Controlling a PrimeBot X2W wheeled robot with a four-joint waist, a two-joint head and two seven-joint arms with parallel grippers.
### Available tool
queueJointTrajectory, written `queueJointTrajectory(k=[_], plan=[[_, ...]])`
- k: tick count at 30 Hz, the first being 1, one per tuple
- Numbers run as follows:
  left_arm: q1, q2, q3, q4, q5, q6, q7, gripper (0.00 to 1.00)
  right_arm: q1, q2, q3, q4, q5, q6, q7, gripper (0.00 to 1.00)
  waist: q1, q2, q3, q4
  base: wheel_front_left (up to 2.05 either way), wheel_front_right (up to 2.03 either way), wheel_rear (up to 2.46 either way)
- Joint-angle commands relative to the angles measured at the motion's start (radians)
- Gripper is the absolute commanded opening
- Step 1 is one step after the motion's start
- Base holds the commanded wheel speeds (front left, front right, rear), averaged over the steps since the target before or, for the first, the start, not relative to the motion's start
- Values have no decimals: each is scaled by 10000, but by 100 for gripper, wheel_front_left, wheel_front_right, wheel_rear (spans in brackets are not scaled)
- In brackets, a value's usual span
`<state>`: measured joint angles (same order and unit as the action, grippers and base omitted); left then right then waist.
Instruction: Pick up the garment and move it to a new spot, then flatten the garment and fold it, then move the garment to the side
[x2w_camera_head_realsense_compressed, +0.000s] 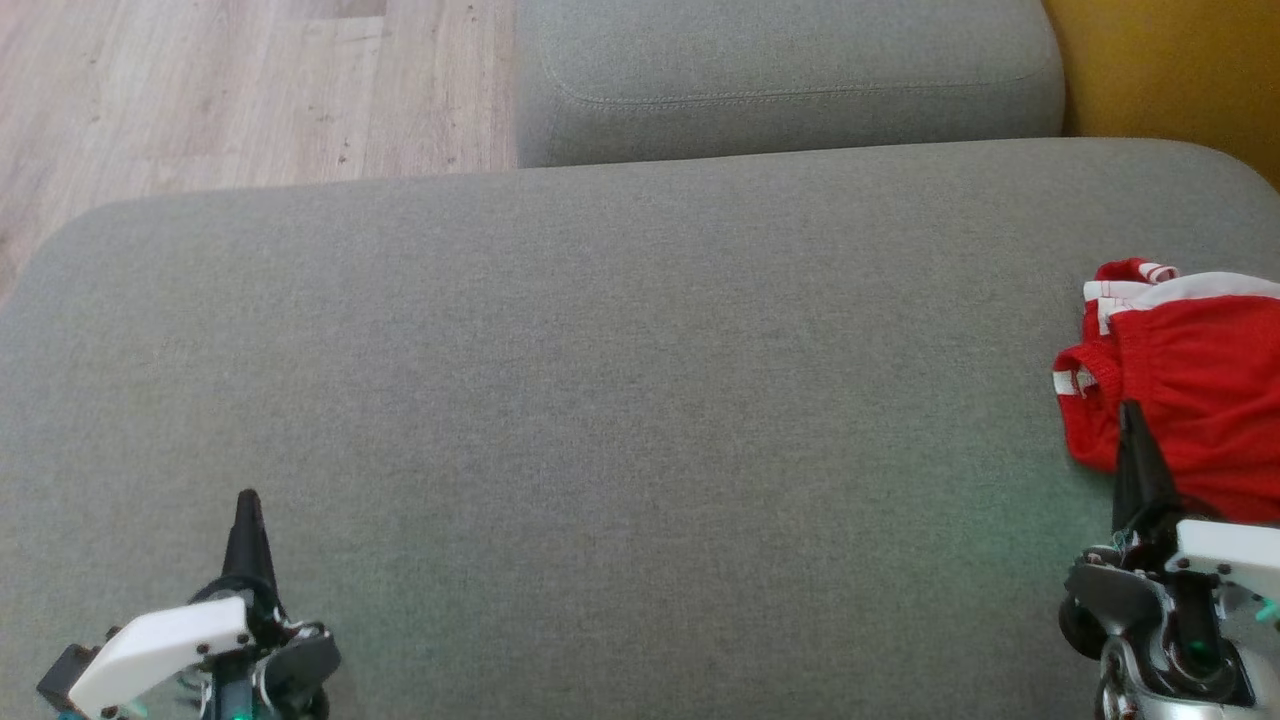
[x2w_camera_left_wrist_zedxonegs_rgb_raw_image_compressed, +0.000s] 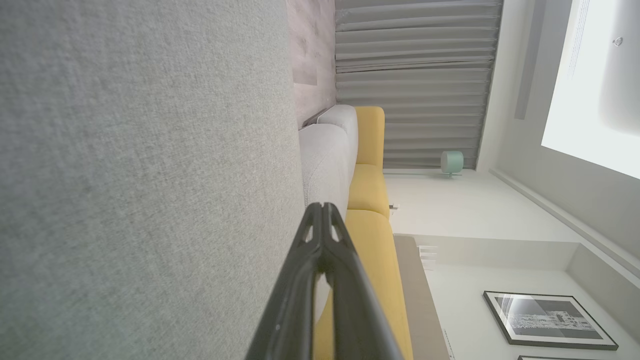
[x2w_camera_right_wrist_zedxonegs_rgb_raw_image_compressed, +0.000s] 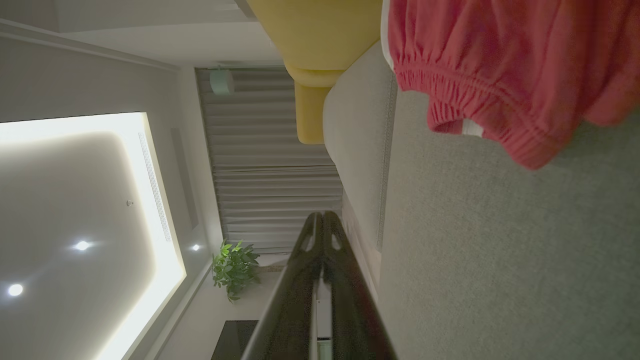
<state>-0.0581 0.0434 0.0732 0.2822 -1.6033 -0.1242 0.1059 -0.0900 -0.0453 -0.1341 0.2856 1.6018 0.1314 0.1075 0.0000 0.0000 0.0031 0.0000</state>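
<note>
Nearest, the left gripper (x2w_camera_head_realsense_compressed: 247, 497) hangs low over the grey sofa seat (x2w_camera_head_realsense_compressed: 600, 400), jaws pressed together and empty. The right gripper (x2w_camera_head_realsense_compressed: 1130, 408), jaws likewise closed on nothing, points along the near edge of the red shorts (x2w_camera_head_realsense_compressed: 1190, 390), bunched at the seat's right end. To lift them cleanly, it should open wide and pinch the gathered waistband (x2w_camera_right_wrist_zedxonegs_rgb_raw_image_compressed: 480, 107), not loose cloth. Beyond lies a second cushion (x2w_camera_head_realsense_compressed: 780, 80).

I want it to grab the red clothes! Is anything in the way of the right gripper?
Nothing I can see. The shut right gripper sits right at the edge of the red garment, and there is nothing between them.
</note>
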Motion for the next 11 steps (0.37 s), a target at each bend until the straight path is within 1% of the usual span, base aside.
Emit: queueJointTrajectory(k=[1, 11], plan=[[-499, 68, 402, -373, -57, -65, 70, 0, -179, -49, 207, -409, 72, -7, 54, 0, 0, 0, 0, 0, 0, 0, 0], [-499, 68, 402, -373, -57, -65, 70, 0, -179, -49, 207, -409, 72, -7, 54, 0, 0, 0, 0, 0, 0, 0, 0]])
